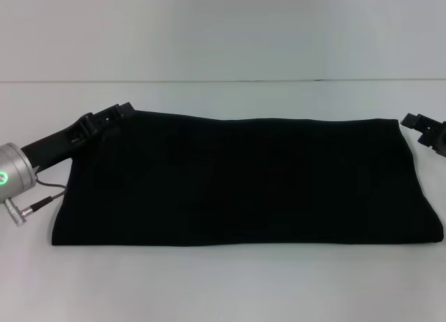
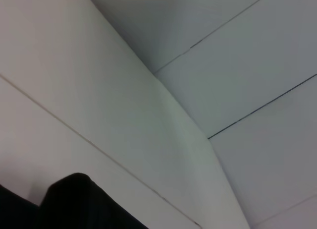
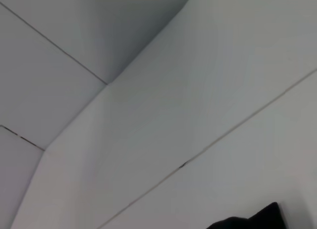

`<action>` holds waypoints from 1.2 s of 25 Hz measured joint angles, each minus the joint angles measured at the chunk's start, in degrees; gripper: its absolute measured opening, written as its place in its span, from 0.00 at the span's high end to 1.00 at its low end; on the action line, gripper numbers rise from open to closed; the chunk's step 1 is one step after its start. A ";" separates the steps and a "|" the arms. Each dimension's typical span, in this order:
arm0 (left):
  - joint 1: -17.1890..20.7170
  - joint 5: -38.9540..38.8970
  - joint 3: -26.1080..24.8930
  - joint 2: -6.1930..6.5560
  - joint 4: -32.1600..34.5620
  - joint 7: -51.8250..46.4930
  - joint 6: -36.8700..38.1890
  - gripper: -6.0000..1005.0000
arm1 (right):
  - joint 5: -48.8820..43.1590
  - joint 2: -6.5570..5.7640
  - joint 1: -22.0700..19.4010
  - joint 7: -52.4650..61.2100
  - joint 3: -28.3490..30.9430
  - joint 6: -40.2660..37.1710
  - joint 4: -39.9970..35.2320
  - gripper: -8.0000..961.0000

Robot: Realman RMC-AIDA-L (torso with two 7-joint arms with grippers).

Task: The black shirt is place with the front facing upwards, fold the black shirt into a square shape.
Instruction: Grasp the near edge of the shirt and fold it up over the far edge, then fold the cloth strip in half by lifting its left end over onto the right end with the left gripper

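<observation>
Black shirt lies on the white table as a wide folded band, not yet square, so a crosswise fold looks left; left gripper at its far-left corner, right gripper at far-right, the right does not hold the shirt, grip on the left cannot be told.

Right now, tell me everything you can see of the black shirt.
The black shirt is plain dark cloth, no lettering showing, lying flat on the white table as a wide folded band. Its far edge sags slightly; the near edge runs straight. The left pincer sits at its far left corner, the right pincer just off its far right corner.
</observation>
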 joint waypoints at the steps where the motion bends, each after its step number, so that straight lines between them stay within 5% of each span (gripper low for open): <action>1: 0.14 -0.01 0.00 0.02 0.05 0.01 0.56 0.39 | 0.12 -0.07 -0.30 -0.03 0.37 -0.51 -0.09 0.40; 9: 2.27 -0.93 -0.58 1.39 0.84 4.78 12.23 0.30 | 2.13 -1.61 -5.21 -7.81 4.84 -14.52 -0.57 0.27; 14: 5.11 -1.29 -0.33 5.28 0.84 1.89 22.86 0.26 | 0.98 -2.16 -7.60 -26.58 4.27 -34.87 -2.63 0.27; 19: 7.81 -0.57 1.75 8.00 1.94 -5.01 27.78 0.22 | -4.72 -0.23 -7.34 -40.92 1.74 -44.11 -4.65 0.21; 26: 10.26 5.90 5.15 7.91 7.27 -15.17 27.56 0.14 | -10.85 3.37 -5.79 -54.46 -3.09 -42.04 -5.51 0.11; 30: 10.44 11.90 5.17 8.17 9.60 -21.96 25.84 0.10 | -11.63 4.27 -5.21 -59.35 -5.18 -38.86 -5.08 0.03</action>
